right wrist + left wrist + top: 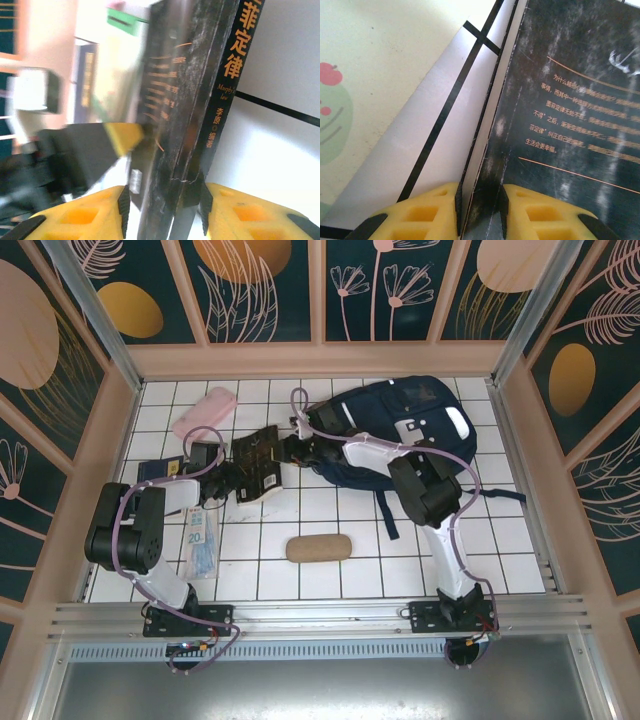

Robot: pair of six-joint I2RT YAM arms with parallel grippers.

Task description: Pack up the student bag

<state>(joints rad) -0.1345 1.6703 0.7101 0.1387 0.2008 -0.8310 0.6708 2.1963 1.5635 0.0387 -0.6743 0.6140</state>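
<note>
From above, your left gripper (228,480) and right gripper (290,448) share the dark book (258,462) just left of the student bag (400,425), likely a hand-over toward it; at the left wrist, jaws clamp its cover edge; at the right wrist, jaws straddle the spine, and you cannot tell if they pinch.

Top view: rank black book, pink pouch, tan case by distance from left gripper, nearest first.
1. black book: clamped in the left gripper, just to its right.
2. pink pouch: behind the gripper, toward the back wall.
3. tan case: farthest, off to the right and nearer the arm bases.
</note>
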